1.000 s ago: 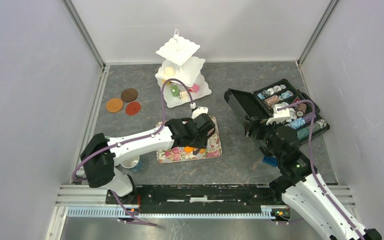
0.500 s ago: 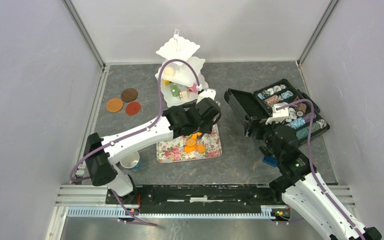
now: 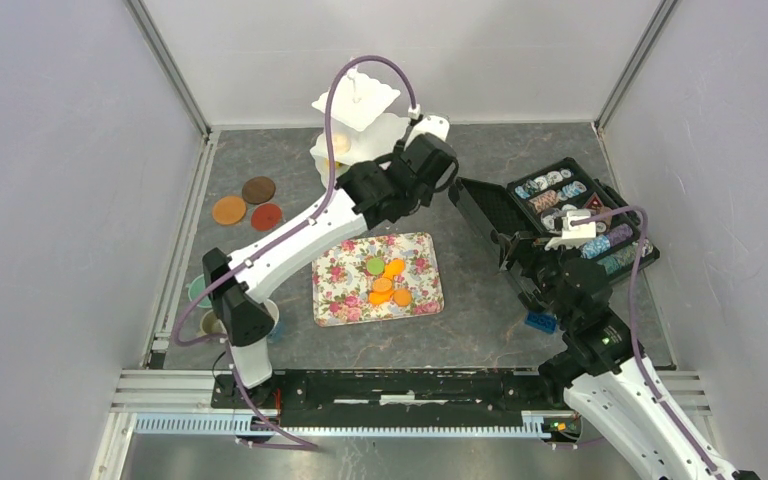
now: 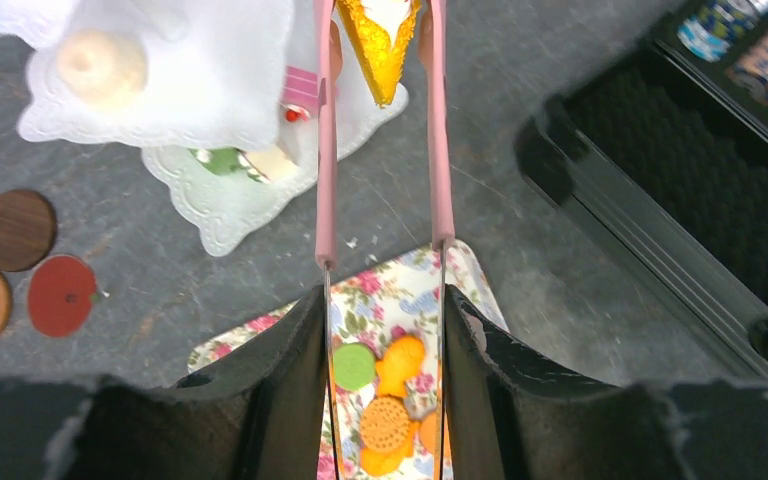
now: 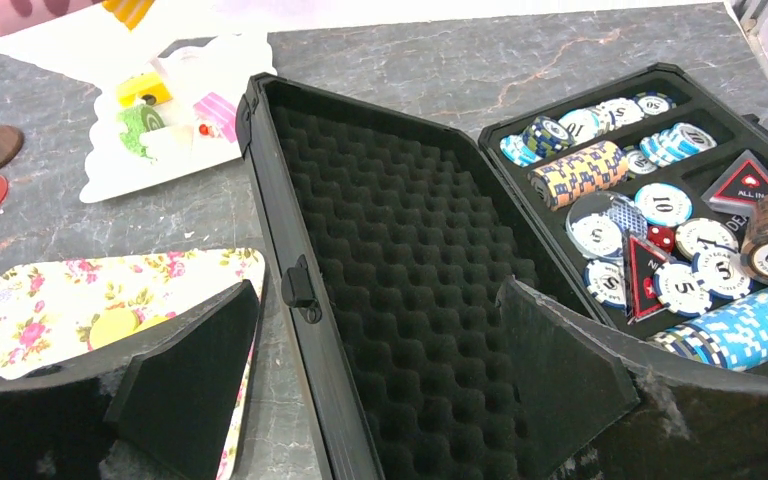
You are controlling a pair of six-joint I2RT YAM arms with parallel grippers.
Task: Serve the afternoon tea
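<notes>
The left end effector [image 4: 382, 312] is clamped narrow on a pair of pink tongs [image 4: 326, 150]. The tongs' tips pinch an orange cake wedge [image 4: 385, 45] in the air beside the white tiered stand [image 4: 210, 110], toward the far edge of the tabletop [image 3: 480, 320]. The wedge looks like a light, stiff toy with smooth sides (likely slippery against the pink tips). The best hold is therefore across its two flat flanks near the broad end, which is how it is gripped now. Its long axis runs along the tongs. The pointed nose faces back toward the wrist and the floral tray [image 3: 332, 295], while the broad end is cut off by the picture's edge. The right end effector [image 5: 375, 375] stands wide, holding nothing, over the open black case [image 5: 390, 250].
</notes>
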